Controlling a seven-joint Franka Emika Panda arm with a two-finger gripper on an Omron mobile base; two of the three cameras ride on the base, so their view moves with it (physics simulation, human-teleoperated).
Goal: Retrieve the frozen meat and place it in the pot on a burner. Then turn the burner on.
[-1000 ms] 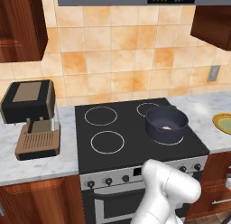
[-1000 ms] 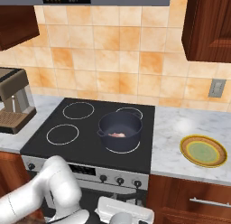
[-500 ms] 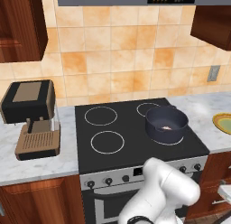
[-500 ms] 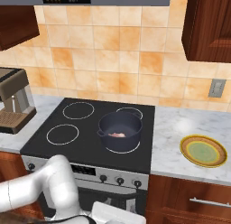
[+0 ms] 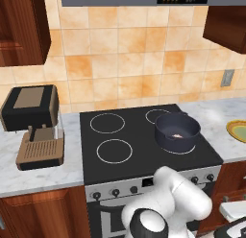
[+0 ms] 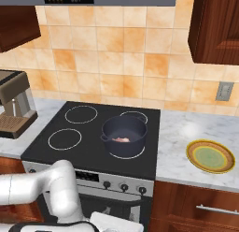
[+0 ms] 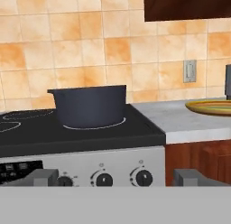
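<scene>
My two-finger gripper (image 7: 116,178) hangs low in front of the stove, jaws spread wide and holding nothing; its grey fingertips (image 7: 44,177) stand far apart at the level of the control panel. Just beyond them sits the row of round dark knobs (image 7: 103,178) on the steel front of the stove. I judge that the remaining step is to turn the right one.

The small pale pinkish lump of frozen meat (image 6: 123,140) already lies inside the round dark blue-grey pot (image 6: 124,132), which stands on the near right ring of the black glass cooktop (image 6: 70,149). So the pot's burner is the one to light.

The chief risk I see is choosing the wrong knob. Several look alike and sit close together, and I cannot read any marking that ties a knob to a ring. Lighting an empty ring would leave the meat cold.

A second risk: with jaws this wide, I could close off-centre on a knob and slip round it without turning it, or nudge its neighbour.

Further right, the yellow-green plate (image 6: 210,156) rests on the grey marble counter (image 6: 182,133), well apart from my path.
</scene>
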